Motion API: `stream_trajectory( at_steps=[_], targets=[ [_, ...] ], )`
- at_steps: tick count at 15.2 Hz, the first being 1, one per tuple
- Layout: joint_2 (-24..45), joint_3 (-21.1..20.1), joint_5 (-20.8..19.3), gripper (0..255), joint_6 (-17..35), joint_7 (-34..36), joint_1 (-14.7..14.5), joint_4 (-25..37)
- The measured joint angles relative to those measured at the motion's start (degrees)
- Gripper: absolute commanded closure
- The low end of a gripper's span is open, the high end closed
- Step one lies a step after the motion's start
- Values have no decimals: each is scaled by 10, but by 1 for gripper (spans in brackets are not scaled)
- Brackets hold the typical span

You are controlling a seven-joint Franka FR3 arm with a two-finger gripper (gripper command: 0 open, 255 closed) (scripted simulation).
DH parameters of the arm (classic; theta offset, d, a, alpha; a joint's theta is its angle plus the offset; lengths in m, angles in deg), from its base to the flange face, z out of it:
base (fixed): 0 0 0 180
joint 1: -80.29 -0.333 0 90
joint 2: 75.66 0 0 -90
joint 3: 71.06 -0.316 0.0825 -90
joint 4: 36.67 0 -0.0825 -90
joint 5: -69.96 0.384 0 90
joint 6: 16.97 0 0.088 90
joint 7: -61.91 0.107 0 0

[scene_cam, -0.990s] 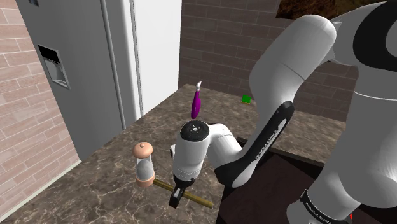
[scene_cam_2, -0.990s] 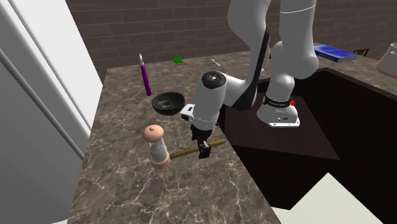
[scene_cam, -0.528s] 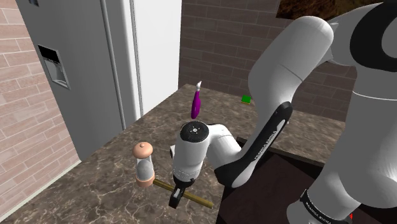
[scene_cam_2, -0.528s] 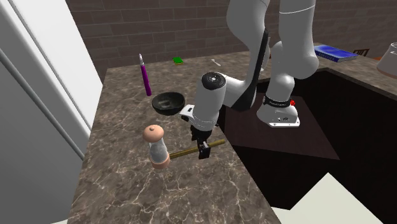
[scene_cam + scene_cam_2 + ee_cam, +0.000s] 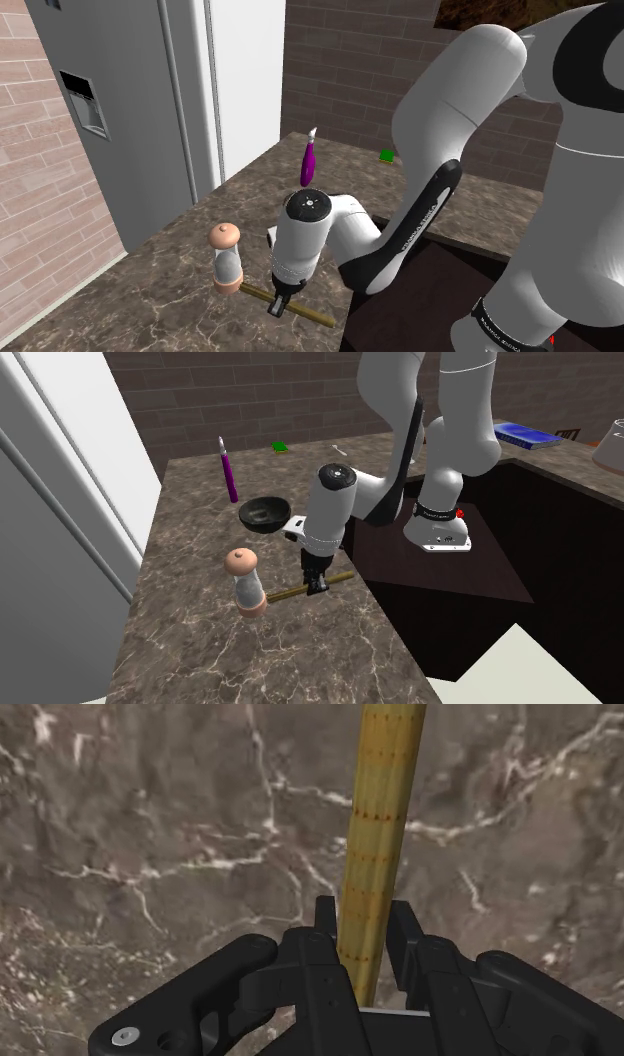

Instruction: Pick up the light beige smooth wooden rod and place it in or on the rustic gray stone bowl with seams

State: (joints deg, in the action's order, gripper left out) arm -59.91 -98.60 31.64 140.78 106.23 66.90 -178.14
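**Fingers finally closed on the rod**

Compared with half a second back, the gripper (image 5: 277,304) has pinched in and sits a touch higher. The rod (image 5: 312,315) looks like it's in the same spot.

Shoulder view: the rod is yellowish-tan and lies slanted on the brown marble counter (image 5: 165,290), with the gripper coming down on it around mid-length. One end sits right by the base of a salt-or-pepper mill (image 5: 226,257). The other end points toward the counter edge next to the dark recessed area (image 5: 420,290). There's lots of bare marble toward the grey fridge (image 5: 140,110). A purple pen (image 5: 309,160) stands further back.

Second exterior view: the gripper (image 5: 318,585) is clamped on the rod (image 5: 340,578). The bowl (image 5: 262,514) is dark, nearly black, and sits just behind the mill (image 5: 246,581), near the arm's wrist. The rod's far end almost reaches the counter edge. I can't tell if it's off the surface.

Wrist view: the gripper (image 5: 365,914) has both fingers (image 5: 322,919) pressed against the rod (image 5: 385,804), narrow grip. Marble all around.
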Motion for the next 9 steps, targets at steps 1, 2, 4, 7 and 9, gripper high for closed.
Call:
stream_trajectory(
  at_steps=[1,2,4,7,9],
  targets=[
    [-2,0,2,255,-3,-2,2,-2],
    [-1,0,2,255,-10,1,0,1],
    [-8,-9,19,255,-20,-9,5,0],
    [-31,-28,56,255,-35,-38,18,-3],
    [-49,-41,84,255,-45,-60,27,-7]
  ],
)
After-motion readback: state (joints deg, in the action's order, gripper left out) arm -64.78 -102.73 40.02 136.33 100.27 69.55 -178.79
